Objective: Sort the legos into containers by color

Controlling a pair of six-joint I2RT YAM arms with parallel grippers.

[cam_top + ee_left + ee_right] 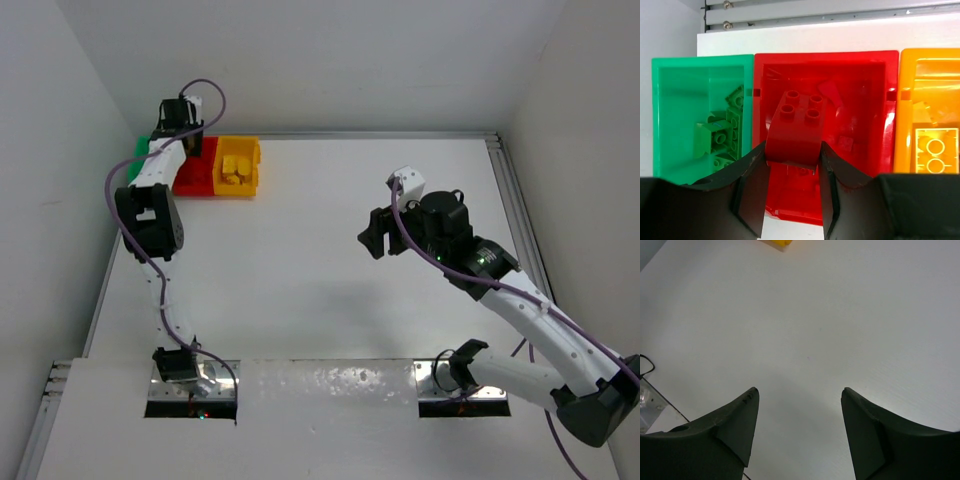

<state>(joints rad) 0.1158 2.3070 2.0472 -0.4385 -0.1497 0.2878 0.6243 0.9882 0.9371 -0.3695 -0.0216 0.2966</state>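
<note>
The left pincer [791,157] pinches a red brick [799,125], the red bin [875,75] directly below. Releasing it seems next. The right pincer [800,400] hangs spread, empty.

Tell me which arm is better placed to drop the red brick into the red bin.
Left. The left gripper is shut on the red brick, lined up over the red bin. The right gripper is open and empty above the table, well away from it.
</note>
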